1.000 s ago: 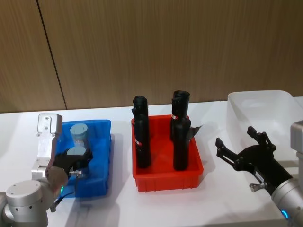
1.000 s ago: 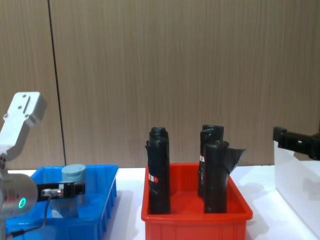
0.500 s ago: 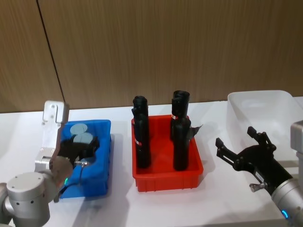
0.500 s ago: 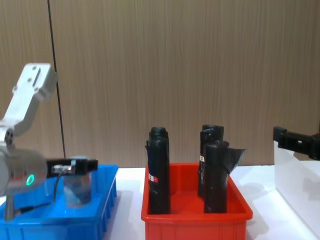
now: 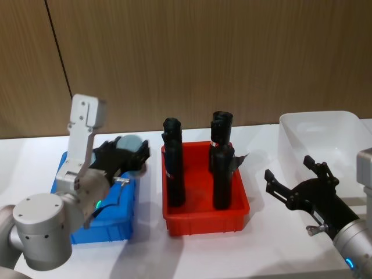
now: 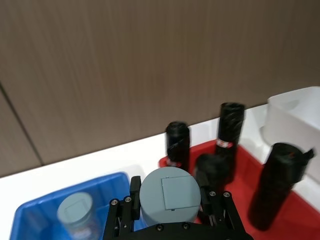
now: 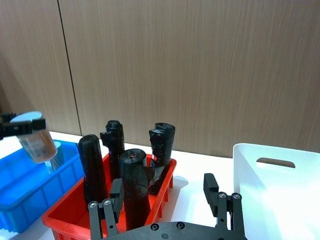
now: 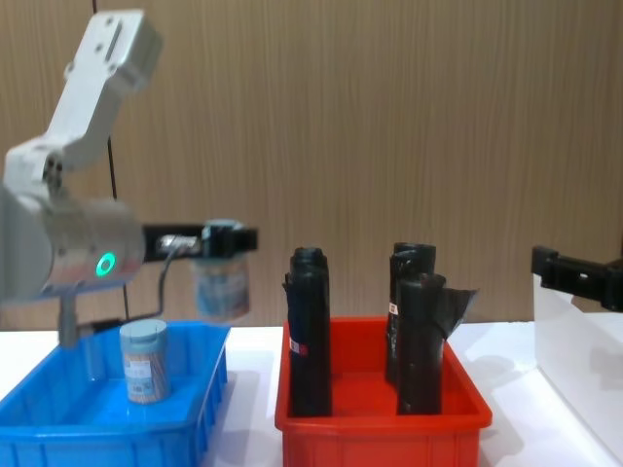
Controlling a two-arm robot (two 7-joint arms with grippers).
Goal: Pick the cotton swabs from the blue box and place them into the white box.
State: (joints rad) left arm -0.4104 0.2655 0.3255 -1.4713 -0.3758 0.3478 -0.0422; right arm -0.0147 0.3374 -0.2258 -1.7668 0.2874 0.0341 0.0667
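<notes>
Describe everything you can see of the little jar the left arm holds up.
The cotton swabs jar is a small clear plastic cylinder with a pale blue-grey lid, a light blue label and tan sticks inside. The left gripper clamps it at the lid. It hangs roughly upright above the blue box's right rim, touching nothing else.

Glossy plastic blue box point(image 8: 107, 435) (wood-grain wall point(image 8: 389, 117))

Head camera looks forward and down across the tabletop point(image 5: 258, 244) toward a wood-panelled wall point(image 5: 232, 58). Chest camera sits lower, seeing everything side-on. Each wrist camera peers out over its own jaws, close up. All four share the blue box point(image 5: 116, 226) and red bin point(image 5: 206, 222).
</notes>
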